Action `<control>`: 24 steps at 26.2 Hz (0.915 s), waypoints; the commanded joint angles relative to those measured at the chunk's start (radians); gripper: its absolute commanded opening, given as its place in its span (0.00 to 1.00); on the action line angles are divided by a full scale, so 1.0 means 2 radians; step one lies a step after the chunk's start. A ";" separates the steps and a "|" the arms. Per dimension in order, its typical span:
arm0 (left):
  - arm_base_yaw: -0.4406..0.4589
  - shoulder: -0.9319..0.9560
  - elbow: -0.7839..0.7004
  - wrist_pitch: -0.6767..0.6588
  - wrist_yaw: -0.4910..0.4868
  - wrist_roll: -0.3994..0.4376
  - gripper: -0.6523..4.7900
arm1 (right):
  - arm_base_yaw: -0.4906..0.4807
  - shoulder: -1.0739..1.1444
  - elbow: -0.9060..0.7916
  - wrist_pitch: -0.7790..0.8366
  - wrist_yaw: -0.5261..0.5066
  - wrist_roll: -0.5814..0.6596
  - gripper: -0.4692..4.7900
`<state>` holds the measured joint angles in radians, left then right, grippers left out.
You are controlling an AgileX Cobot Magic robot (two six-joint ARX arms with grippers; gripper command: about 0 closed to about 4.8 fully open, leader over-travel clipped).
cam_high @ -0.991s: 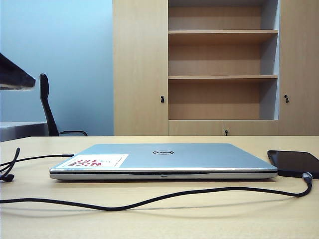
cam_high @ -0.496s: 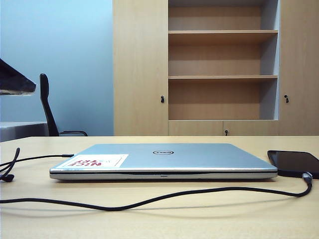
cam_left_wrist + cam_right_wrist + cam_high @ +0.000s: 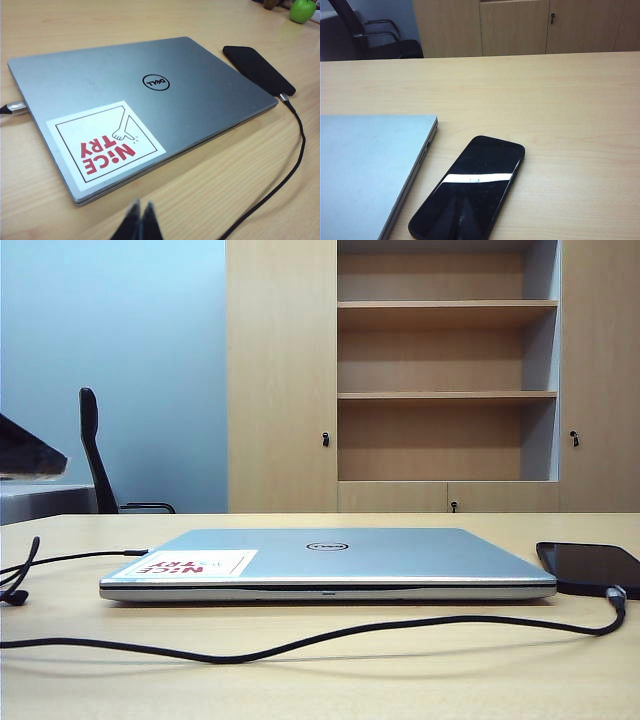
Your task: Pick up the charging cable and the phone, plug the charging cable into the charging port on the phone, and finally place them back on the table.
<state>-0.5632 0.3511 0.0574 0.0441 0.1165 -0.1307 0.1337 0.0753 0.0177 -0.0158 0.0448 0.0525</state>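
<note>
The black phone (image 3: 590, 565) lies flat on the table (image 3: 420, 685), right of the laptop. The black charging cable (image 3: 300, 643) snakes across the table's front, and its silvery plug (image 3: 285, 96) sits in the phone's (image 3: 257, 70) short edge at the charging port. My left gripper (image 3: 140, 207) hovers shut and empty over bare wood beside the laptop's stickered corner. A dark piece of that arm (image 3: 25, 450) shows at the exterior view's left edge. My right gripper (image 3: 461, 204) is shut above the phone (image 3: 480, 175), its dark fingers barely distinct from the black screen.
A closed silver Dell laptop (image 3: 325, 560) with a red-lettered sticker (image 3: 105, 140) fills the table's middle. A second cord (image 3: 11, 107) is plugged into its side. A green apple (image 3: 303, 10) sits far off. Shelf cabinet (image 3: 445, 370) and chair (image 3: 95, 450) stand behind.
The dark piece of the left arm at the exterior view's left edge has sunk lower. Phone, cable and laptop have not moved.
</note>
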 commanded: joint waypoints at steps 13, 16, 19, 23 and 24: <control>-0.001 0.000 -0.023 0.035 0.002 -0.011 0.11 | 0.000 -0.001 0.002 0.010 0.002 0.000 0.11; -0.001 0.000 -0.023 0.039 0.002 -0.008 0.11 | 0.000 -0.001 0.002 0.010 0.002 0.000 0.11; 0.000 -0.022 -0.023 0.044 0.002 0.016 0.11 | 0.000 -0.001 0.002 0.010 0.002 0.000 0.11; 0.051 -0.078 -0.023 0.056 0.002 0.053 0.11 | 0.000 -0.001 0.002 0.008 0.002 0.000 0.11; 0.081 -0.096 -0.023 0.053 0.002 0.053 0.11 | 0.000 -0.001 0.002 0.008 0.002 0.000 0.11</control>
<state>-0.4389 0.1806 0.0090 0.1387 0.1200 -0.0364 0.1337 0.0734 0.0177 -0.0170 0.0456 0.0525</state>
